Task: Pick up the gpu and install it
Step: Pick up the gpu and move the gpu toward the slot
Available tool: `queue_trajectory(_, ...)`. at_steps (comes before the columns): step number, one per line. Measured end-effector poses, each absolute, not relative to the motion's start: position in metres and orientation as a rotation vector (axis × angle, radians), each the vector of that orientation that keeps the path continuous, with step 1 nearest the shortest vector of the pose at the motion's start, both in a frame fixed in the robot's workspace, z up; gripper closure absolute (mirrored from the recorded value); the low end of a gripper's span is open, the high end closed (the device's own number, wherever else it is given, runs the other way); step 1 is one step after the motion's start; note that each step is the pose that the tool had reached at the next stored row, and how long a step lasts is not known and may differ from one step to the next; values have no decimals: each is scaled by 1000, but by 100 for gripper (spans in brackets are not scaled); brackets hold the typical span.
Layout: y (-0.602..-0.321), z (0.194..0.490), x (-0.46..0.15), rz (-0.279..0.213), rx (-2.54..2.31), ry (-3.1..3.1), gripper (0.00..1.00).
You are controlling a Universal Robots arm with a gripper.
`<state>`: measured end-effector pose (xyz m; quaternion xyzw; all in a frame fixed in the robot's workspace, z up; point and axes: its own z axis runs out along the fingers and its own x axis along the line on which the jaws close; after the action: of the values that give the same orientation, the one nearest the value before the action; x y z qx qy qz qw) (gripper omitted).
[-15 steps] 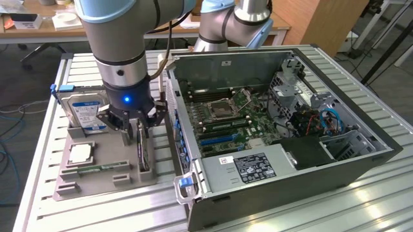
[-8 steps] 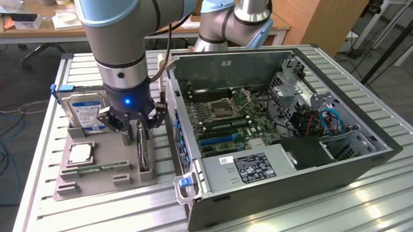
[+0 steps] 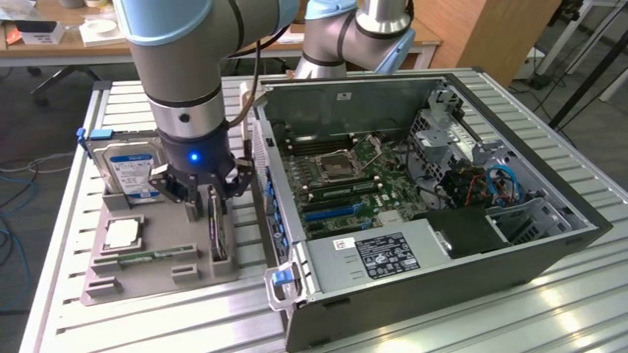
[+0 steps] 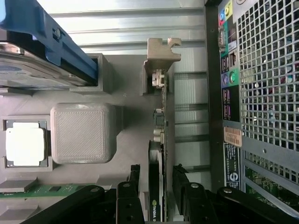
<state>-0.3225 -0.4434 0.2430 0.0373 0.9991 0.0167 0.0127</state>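
The gpu (image 3: 218,229) stands on edge in a slot of the grey holder tray (image 3: 147,276), to the exterior view's left of the open computer case (image 3: 422,206). My gripper (image 3: 212,197) hangs straight over it, fingers down on both sides of the card. In the wrist view the gpu (image 4: 159,135) appears edge-on, its silver bracket (image 4: 161,52) at the far end. The gripper (image 4: 156,189) is open, its black fingers (image 4: 133,189) straddling the card with a small gap on each side. Nothing is held.
The tray also carries a hard drive (image 3: 132,170) in a blue caddy, a processor (image 3: 123,234) and a memory stick (image 3: 152,256). The case's rear wall (image 4: 261,93) stands close beside the card. A second arm (image 3: 358,33) rises behind the case.
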Motion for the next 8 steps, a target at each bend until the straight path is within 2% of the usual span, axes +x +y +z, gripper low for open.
queue_trajectory(8,-443,238,-323,52,116,3114,59)
